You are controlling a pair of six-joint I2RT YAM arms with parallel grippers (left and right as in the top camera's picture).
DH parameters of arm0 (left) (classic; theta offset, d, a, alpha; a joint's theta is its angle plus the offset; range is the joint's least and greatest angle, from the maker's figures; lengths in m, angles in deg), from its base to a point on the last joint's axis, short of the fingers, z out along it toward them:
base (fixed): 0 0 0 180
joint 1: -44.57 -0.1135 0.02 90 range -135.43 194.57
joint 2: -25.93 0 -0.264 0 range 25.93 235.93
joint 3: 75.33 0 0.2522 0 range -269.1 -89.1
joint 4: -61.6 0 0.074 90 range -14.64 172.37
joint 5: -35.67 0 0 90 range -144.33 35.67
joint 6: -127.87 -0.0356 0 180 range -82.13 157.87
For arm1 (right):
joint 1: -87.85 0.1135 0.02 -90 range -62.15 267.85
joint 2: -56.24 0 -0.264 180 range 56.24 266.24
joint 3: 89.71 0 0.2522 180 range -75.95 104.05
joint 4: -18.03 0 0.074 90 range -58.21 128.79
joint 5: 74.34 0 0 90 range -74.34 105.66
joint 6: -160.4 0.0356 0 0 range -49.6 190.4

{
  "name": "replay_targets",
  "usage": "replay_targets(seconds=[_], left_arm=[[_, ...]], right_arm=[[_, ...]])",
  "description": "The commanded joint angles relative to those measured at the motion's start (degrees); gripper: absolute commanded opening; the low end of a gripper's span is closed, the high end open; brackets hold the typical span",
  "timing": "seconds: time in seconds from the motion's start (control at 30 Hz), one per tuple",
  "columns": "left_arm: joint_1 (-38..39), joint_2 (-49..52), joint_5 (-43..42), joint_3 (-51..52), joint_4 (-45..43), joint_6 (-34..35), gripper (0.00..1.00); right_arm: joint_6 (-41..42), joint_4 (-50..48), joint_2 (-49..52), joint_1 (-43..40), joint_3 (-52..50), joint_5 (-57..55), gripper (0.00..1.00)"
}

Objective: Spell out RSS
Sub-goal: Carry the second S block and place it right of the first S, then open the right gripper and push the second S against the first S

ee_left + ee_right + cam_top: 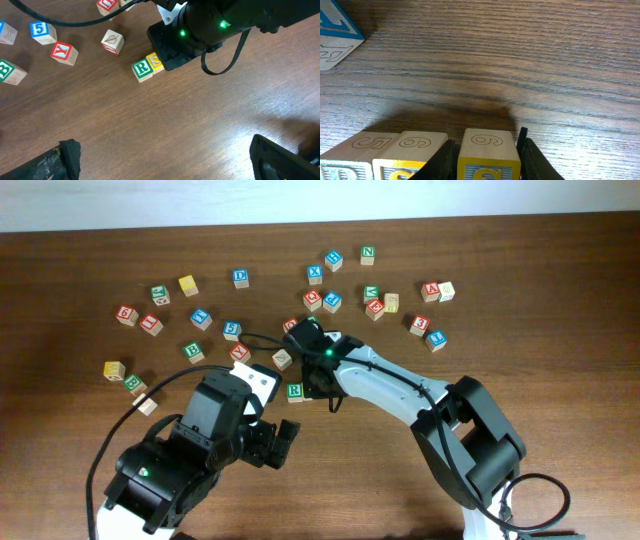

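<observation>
The cube with a green R [294,392] lies on the table near the middle. In the left wrist view the R cube [142,69] touches a yellow S cube [156,62] on its right, and the right gripper [172,47] covers what lies beyond. In the right wrist view three cubes stand in a row at the bottom edge: the leftmost cube [350,157], a yellow S cube [412,152], and a second yellow S cube [487,155]. My right gripper [485,150] is open around that second S cube, set on the table. My left gripper [167,165] is open and empty, nearer the front edge.
Several other letter cubes lie scattered across the far half of the table [560,380]. Close by are a leaf cube [112,41], a red Y cube [64,52] and a blue cube [335,30]. The right arm [400,390] stretches across the middle.
</observation>
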Motion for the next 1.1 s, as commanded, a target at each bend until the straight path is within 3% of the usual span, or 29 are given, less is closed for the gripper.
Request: replay_targets(seconds=[0.0,0.23,0.73,0.97,1.0,1.07], left_arm=[[-0.1,-0.2,-0.4,0.0,-0.1,-0.9,0.99],[-0.1,-0.2,-0.4,0.0,-0.1,-0.9,1.0],[-0.1,-0.2,-0.4,0.0,-0.1,-0.9,0.99],[-0.1,-0.2,-0.4,0.0,-0.1,-0.9,0.99],[-0.1,-0.2,-0.4,0.0,-0.1,-0.9,0.99],[-0.1,-0.2,-0.4,0.0,0.0,-0.9,0.99]], right_arm=[[0.3,-0.2,1.0,0.3,-0.3,-1.6,0.28],[0.3,-0.6,1.0,0.3,-0.3,-1.9,0.37],[0.3,-1.6,0.9,-2.4,0.1,-2.0,0.37],[-3.3,-1.4,0.9,-3.9,6.4,-1.6,0.37],[-4.5,-0.5,0.8,-3.9,7.7,-1.6,0.36],[-4.5,1.9,0.8,-4.0,9.7,-2.1,0.09]])
